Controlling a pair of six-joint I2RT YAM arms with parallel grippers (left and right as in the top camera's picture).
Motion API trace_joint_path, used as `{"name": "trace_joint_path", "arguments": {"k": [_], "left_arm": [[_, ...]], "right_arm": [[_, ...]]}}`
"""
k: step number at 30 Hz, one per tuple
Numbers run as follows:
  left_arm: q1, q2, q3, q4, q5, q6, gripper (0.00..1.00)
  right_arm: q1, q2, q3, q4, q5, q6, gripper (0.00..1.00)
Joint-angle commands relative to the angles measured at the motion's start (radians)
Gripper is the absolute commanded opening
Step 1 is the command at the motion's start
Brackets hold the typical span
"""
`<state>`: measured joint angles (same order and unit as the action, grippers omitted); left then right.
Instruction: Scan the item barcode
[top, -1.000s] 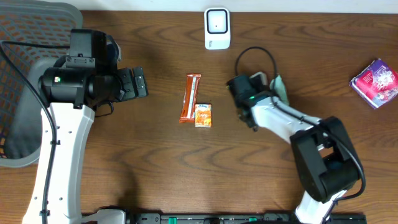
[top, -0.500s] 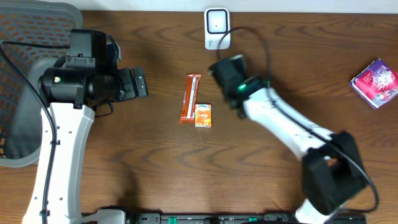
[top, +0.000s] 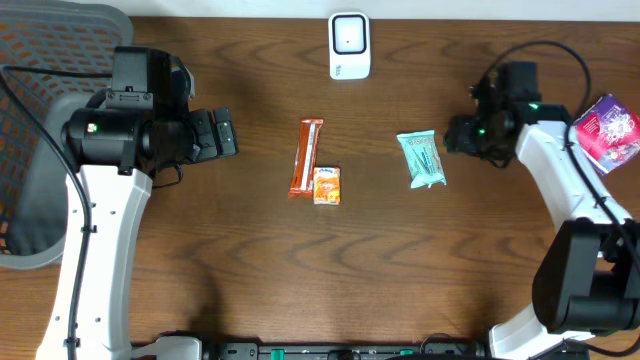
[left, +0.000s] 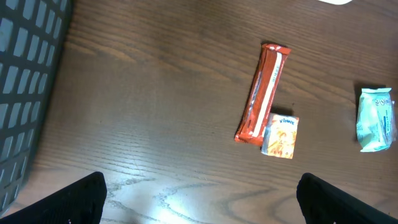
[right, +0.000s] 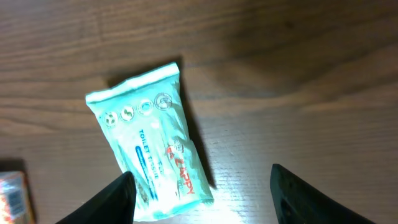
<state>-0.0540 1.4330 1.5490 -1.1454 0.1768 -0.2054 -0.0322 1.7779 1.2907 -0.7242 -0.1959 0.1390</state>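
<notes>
Standing apart with nothing between them, the right fingers (right: 121, 196) hold no item: the right gripper (right: 202, 186) hangs spread and empty above the table (top: 250, 280). Directly beneath it lies the pale green toilet tissue pack (right: 149, 140), flat on the wood, printed face up, one long edge running in under the gap between the fingers. The pack touches neither finger. No barcode shows on that upper face; it is presumably on the underside. The left fingers (left: 78, 199) are likewise spread to their widest and empty, the left gripper (left: 199, 199) held high at its own side of the table, well apart from all goods. Further out, an orange bar wrapper (top: 306, 157) and a small orange sachet (top: 327, 186) lie touching at mid-table, a purple packet (top: 603, 132) rests near the right edge, and the white scanner (top: 349, 45) stands at the far edge. Assessment: the pack is at rest and ungripped, so no scan is under way. The next move calls for closing across the pack's narrow width, lifting it, and presenting the barcode side squarely to the scanner.
</notes>
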Motion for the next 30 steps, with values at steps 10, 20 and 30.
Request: {"name": "trace_joint_path", "arguments": {"k": [10, 20, 30], "left_arm": [[0.003, 0.005, 0.005, -0.002, -0.006, 0.002, 0.98], [0.003, 0.005, 0.005, -0.002, -0.006, 0.002, 0.98], [0.003, 0.005, 0.005, -0.002, -0.006, 0.002, 0.98]], "right_arm": [[-0.024, 0.103, -0.232, 0.270, -0.281, 0.026, 0.68], [0.005, 0.172, -0.287, 0.373, -0.383, 0.077, 0.19], [0.066, 0.111, -0.200, 0.453, -0.522, 0.193, 0.01]]}}
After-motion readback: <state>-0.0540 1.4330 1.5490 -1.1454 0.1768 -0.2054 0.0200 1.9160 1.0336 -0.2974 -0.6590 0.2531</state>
